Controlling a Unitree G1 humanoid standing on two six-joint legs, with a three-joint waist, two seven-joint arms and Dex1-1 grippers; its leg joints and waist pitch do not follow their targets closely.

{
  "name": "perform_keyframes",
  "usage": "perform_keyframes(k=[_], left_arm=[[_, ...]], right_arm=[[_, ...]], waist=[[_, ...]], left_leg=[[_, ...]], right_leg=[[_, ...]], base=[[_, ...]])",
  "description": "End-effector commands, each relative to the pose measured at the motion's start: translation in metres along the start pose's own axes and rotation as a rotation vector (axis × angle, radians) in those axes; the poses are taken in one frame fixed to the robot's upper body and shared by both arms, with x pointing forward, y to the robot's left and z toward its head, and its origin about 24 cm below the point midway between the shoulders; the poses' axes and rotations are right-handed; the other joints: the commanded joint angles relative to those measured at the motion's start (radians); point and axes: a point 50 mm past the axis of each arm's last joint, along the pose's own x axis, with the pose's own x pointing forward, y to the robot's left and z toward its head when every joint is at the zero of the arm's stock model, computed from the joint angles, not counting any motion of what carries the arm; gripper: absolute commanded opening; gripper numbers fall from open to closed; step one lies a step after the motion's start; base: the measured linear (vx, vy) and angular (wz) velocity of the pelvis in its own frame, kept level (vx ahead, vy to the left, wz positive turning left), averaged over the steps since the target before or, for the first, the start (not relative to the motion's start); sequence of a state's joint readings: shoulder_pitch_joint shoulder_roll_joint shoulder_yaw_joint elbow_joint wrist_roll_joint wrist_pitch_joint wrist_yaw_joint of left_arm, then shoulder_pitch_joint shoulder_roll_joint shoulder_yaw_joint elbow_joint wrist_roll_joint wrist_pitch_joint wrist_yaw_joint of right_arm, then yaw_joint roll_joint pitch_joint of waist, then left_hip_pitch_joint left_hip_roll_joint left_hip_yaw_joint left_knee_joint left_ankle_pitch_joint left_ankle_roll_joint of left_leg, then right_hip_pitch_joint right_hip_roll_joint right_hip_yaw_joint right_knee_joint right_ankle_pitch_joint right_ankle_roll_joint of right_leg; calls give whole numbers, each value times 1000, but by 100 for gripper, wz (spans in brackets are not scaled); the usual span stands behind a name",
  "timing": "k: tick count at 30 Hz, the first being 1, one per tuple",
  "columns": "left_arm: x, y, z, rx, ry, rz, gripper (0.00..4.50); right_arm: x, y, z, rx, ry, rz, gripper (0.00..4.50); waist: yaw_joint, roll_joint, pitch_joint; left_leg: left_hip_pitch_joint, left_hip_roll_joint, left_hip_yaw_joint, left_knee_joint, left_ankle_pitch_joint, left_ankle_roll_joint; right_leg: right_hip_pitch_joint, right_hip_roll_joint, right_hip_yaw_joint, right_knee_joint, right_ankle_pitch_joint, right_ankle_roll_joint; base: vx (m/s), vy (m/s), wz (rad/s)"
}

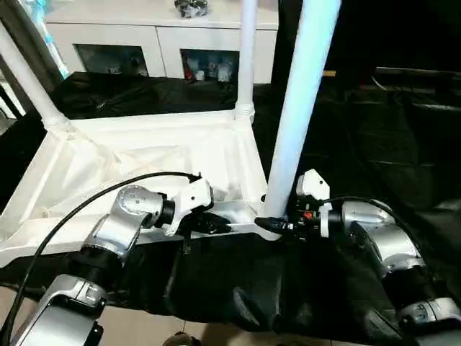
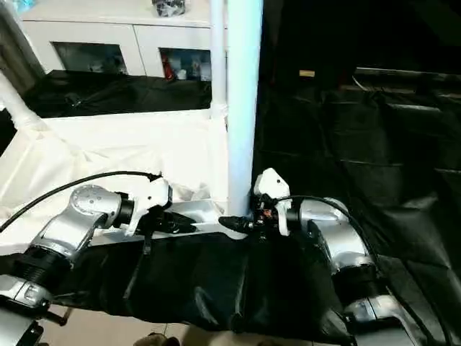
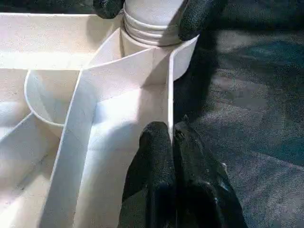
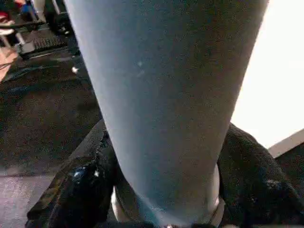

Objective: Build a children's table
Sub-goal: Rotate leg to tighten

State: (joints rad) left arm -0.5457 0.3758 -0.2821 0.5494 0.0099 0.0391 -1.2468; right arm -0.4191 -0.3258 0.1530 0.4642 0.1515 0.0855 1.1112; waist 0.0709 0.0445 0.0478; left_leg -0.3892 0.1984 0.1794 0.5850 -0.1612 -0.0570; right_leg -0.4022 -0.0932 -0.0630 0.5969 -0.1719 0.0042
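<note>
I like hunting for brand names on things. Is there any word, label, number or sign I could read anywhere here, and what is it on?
None can be read.
The tabletop and its legs are plain white, with no print.
The cabinet holds small coloured things behind its glass doors; any print on them is too small to read.
A small tan tag on the black cloth is too small to read.
</note>
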Motion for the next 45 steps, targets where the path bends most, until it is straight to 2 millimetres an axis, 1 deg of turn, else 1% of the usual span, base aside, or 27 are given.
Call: perform_keyframes(k=[1, 2, 3, 4, 5, 6, 8, 10, 11, 12, 14, 16, 17, 19, 21, 22, 23, 24, 25, 27, 30, 32, 33, 36, 38, 40, 45], left_arm=[[8, 12, 10, 19, -6, 143, 0], [10, 13, 10, 15, -2, 162, 0], [11, 13, 11, 13, -1, 172, 0], [17, 14, 13, 4, -3, 199, 0], [20, 15, 14, -1, -8, 209, 0], [22, 15, 16, -5, -14, 216, 0], [40, 14, 26, -22, -46, 246, 0], [52, 12, 34, -31, -65, 264, 0], [57, 12, 37, -32, -71, 275, 0], [67, 10, 44, -37, -88, 286, 0], [73, 8, 49, -40, -102, 286, 0], [75, 7, 51, -41, -110, 285, 0], [78, 6, 53, -41, -118, 280, 0], [80, 5, 55, -39, -121, 276, 0], [79, 4, 53, -32, -117, 274, 0], [75, 4, 51, -28, -113, 274, 0], [73, 4, 49, -23, -112, 273, 0], [70, 5, 47, -15, -113, 268, 0], [67, 5, 45, -15, -109, 264, 0], [59, 5, 41, 3, -109, 243, 0], [52, 5, 36, 7, -99, 228, 0], [45, 6, 32, 19, -90, 209, 0], [40, 6, 30, 26, -86, 196, 0], [30, 7, 26, 41, -72, 165, 0], [25, 7, 24, 46, -68, 140, 0], [19, 6, 21, 50, -59, 104, 0], [6, 7, 15, 67, -22, 48, 0]], right_arm=[[18, 8, -2, 0, -23, -65, 263], [20, 7, -2, 0, -32, -102, 263], [21, 7, -2, 0, -37, -122, 262], [25, 4, -3, 8, -40, -190, 262], [27, 3, -4, 13, -36, -223, 262], [29, 2, -5, 18, -36, -252, 261], [40, -2, -7, 77, -41, -404, 260], [48, -5, -6, 120, -54, -511, 259], [52, -6, -5, 138, -60, -552, 259], [59, -10, -4, 183, -57, -645, 259], [64, -11, -2, 204, -56, -693, 259], [67, -11, -1, 210, -65, -690, 259], [71, -9, 2, 203, -76, -685, 259], [75, -8, 4, 196, -88, -681, 259], [75, -8, 7, 204, -118, -665, 315], [72, -9, 8, 227, -150, -641, 315], [71, -9, 9, 226, -156, -635, 335], [68, -10, 9, 218, -159, -631, 335], [64, -12, 8, 204, -153, -632, 354], [54, -16, 6, 170, -140, -623, 360], [46, -19, 7, 158, -149, -587, 360], [39, -20, 8, 134, -148, -526, 360], [35, -19, 9, 110, -142, -479, 360], [28, -13, 10, 45, -110, -331, 360], [25, -8, 9, 28, -93, -243, 360], [21, -3, 7, -5, -56, -158, 360], [13, 3, 2, -62, 24, -25, 360]], waist=[[-4, -9, -66], [-6, -8, -63], [-9, -9, -60], [-9, -10, -61], [-14, -12, -57], [-17, -11, -58], [-23, -10, -56], [-29, -11, -55], [-32, -2, -56], [-39, -6, -55], [-46, -7, -56], [-44, -8, -57], [-42, -6, -58], [-42, -7, -59], [-40, -6, -61], [-41, -6, -61], [-40, -6, -61], [-40, -5, -62], [-40, -5, -61], [-40, -6, -64], [-37, -5, -67], [-34, -3, -69], [-32, -2, -72], [-27, -3, -73], [-24, -2, -72], [-21, -3, -69], [-14, -4, -65]], left_leg=[[22, 30, -4, -71, -270, 39], [24, 30, -2, -71, -285, 31], [30, 27, -4, -74, -326, 15], [32, 26, -6, -74, -338, 9], [27, 26, -8, -77, -346, -1], [31, 26, -10, -78, -366, -8], [31, 25, -11, -79, -381, -13], [30, 22, -14, -81, -396, -24], [33, 22, -15, -80, -407, -25], [31, 21, -15, -80, -417, -25], [30, 18, -16, -80, -421, -24], [28, 17, -15, -78, -414, -7], [28, 17, -15, -78, -410, -3], [24, 17, -14, -79, -387, 6], [24, 18, -13, -79, -378, 9], [23, 18, -12, -79, -374, 15], [22, 19, -13, -79, -373, 17], [22, 20, -13, -80, -371, 18], [22, 20, -13, -80, -369, 18], [18, 20, -13, -80, -349, 21], [19, 21, -9, -75, -302, 38], [18, 21, -8, -73, -278, 48], [18, 21, -7, -69, -254, 57], [14, 23, -6, -66, -207, 83], [16, 25, -5, -66, -212, 87], [18, 27, -4, -69, -245, 76], [22, 28, -3, -72, -289, 53]], right_leg=[[43, -45, 34, -65, -220, -246], [38, -44, 36, -68, -241, -241], [35, -46, 36, -77, -312, -225], [37, -48, 34, -79, -341, -216], [36, -48, 35, -81, -385, -195], [34, -48, 34, -86, -418, -180], [30, -47, 35, -90, -431, -173], [30, -47, 32, -92, -460, -163], [28, -48, 32, -95, -466, -159], [27, -46, 31, -99, -469, -154], [26, -45, 30, -100, -467, -154], [28, -45, 31, -102, -455, -148], [27, -46, 32, -102, -449, -149], [30, -44, 33, -98, -409, -158], [31, -44, 33, -96, -391, -164], [34, -44, 33, -93, -371, -172], [34, -44, 33, -93, -367, -174], [35, -44, 33, -92, -361, -177], [34, -44, 33, -91, -357, -179], [40, -44, 33, -87, -324, -187], [42, -45, 36, -81, -257, -209], [44, -44, 34, -77, -222, -222], [46, -43, 34, -71, -179, -233], [52, -41, 32, -61, -92, -255], [51, -41, 31, -59, -91, -264], [50, -41, 31, -63, -146, -260], [44, -44, 34, -69, -223, -246]], base=[[0, 0, 0], [0, 0, 0], [0, 0, 0], [0, 0, 0], [0, 0, 0], [0, 0, 0], [0, 0, 0], [0, 0, 0], [0, 0, 0], [0, 0, 0], [0, 0, 0], [0, 0, 0], [0, 0, 0], [0, 0, 0], [0, 0, 0], [0, 0, 0], [0, 0, 0], [0, 0, 0], [0, 0, 0], [0, 0, 0], [0, 0, 0], [0, 0, 0], [0, 0, 0], [0, 0, 0], [0, 0, 0], [0, 0, 0], [0, 0, 0]])
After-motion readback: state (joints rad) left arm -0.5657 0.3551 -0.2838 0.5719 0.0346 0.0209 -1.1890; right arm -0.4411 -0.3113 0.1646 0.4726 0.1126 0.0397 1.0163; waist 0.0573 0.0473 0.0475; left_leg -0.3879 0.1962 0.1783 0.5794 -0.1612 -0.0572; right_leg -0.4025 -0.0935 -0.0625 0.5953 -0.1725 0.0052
